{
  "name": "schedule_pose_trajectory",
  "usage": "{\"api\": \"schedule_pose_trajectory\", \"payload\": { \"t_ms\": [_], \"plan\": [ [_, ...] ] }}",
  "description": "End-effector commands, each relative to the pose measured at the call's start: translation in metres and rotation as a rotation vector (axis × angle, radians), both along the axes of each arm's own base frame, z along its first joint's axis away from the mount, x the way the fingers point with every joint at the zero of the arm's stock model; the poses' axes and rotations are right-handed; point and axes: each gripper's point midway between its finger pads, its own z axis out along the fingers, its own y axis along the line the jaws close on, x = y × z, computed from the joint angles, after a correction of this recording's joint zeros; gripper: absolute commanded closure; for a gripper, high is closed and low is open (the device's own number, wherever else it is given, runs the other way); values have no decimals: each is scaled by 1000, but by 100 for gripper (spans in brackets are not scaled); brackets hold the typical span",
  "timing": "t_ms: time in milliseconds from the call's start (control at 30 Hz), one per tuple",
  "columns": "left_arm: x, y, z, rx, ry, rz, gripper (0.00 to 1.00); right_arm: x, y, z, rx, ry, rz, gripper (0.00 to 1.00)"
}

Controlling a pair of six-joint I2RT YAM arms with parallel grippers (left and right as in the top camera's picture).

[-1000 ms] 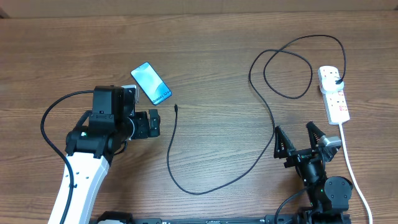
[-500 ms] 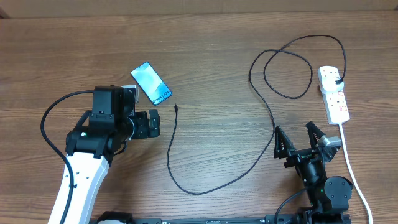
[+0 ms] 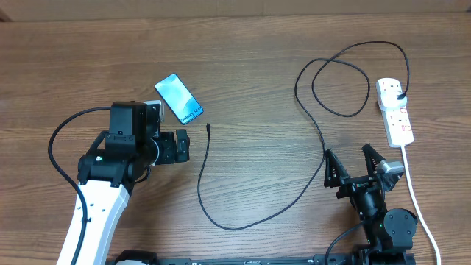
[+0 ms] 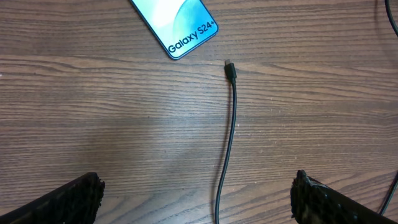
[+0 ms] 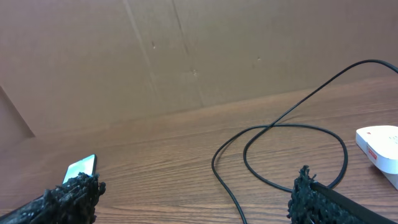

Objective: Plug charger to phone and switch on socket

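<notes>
The phone lies flat on the wooden table, its blue screen lit, with "Galaxy S24+" text showing in the left wrist view. The charger cable loops across the table from the socket at the right; its connector tip lies apart from the phone, just right of its near end, and shows in the left wrist view. My left gripper is open and empty, and the cable lies on the table well below its fingers. My right gripper is open and empty near the front edge.
The socket's white cord runs down the right side toward the front edge. A black plug sits in the strip. Brown cardboard stands behind the table. The cable's large loop lies at the back right.
</notes>
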Motion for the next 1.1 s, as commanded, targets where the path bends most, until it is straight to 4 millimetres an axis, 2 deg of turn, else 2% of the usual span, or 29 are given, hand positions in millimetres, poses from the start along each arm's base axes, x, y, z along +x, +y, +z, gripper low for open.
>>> {"api": "schedule_pose_trajectory", "payload": {
  "t_ms": [0,633,767,900,1067],
  "plan": [
    [6,0,9,-8,-22,12,0,0,-1,-2,-6,-5,-6,0],
    [6,0,8,-9,-21,11,0,0,-1,-2,-6,-5,-6,0],
    [24,-5,22,-36,-113,0,0,0,-1,-2,-6,-5,-6,0],
    [27,-5,23,-38,-122,1,1,0,-1,-2,-6,-5,-6,0],
    [26,-22,23,-142,-96,-20,0,0,-1,-2,-6,-5,-6,0]
  ]
}}
